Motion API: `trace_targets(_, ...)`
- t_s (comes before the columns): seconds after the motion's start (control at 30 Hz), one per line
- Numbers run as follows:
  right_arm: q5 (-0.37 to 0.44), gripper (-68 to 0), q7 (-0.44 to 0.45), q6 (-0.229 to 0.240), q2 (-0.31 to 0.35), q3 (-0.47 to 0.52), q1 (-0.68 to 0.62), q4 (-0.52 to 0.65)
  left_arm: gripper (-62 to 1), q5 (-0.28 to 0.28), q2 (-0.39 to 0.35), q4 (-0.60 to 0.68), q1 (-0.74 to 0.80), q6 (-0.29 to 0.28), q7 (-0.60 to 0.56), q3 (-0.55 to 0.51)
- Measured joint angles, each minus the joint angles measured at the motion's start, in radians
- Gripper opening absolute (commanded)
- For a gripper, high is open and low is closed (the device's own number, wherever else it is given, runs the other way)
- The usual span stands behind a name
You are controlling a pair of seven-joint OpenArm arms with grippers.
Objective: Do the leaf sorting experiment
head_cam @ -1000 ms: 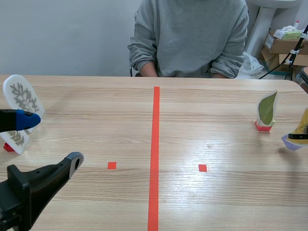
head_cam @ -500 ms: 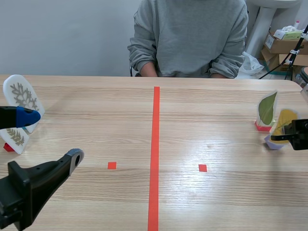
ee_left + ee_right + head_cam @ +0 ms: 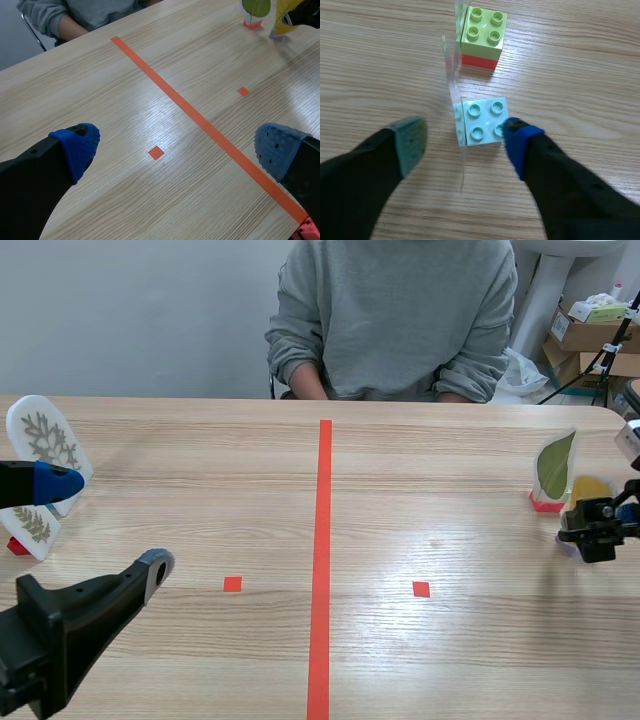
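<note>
Scene view: a red tape line splits the bench into 2 halves, likely 1 per leaf type. On the left side stand 2 white leaf cards, with the left end effector low beside them, fingers spread and holding nothing. At the right edge the green leaf card stands upright, and the yellow leaf card sits just beside it with the right end effector over it. A person sits across the bench.

Left wrist view: only bare bench and tape lie between the spread pads; the green and yellow cards are far ahead.

Right wrist view: each card is slotted into a block so that it stands. The fingers straddle the blue block; the blue pad touches its corner, the grey-green pad is clear of the card, so the grip looks loosed. The green block is just ahead.
</note>
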Motion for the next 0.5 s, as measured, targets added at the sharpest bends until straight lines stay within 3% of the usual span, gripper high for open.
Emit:
trace_targets(0.07, -0.014, -5.8, -0.015, 0.0, 0.0, 0.0, 0.0, 0.0, 1.4, 0.0, 0.0, 0.0, 0.0, 0.0, 0.0, 0.0)
trace_targets(0.1, -0.014, -3.4, -0.018, 0.0, 0.0, 0.0, 0.0, 0.0, 1.4, 0.0, 0.0, 0.0, 0.0, 0.0, 0.0, 0.0)
trace_targets(0.23, 0.011, -3.1, -0.069, 0.007, 0.0, 0.0, 0.0, 0.005, 1.4, 0.0, 0.0, 0.0, 0.0, 0.0, 0.0, 0.0)
trace_targets(0.33, 0.065, -3.1, -0.14, 0.068, 0.002, 0.003, -0.014, 0.039, 1.4, 0.0, 0.0, 0.0, 0.0, 0.0, 0.0, 0.0)
trace_targets(0.5, 0.164, -3.1, -0.141, 0.151, 0.002, 0.061, -0.166, 0.261, 1.4, 0.0, 0.0, 0.0, 0.0, 0.0, 0.0, 0.0)
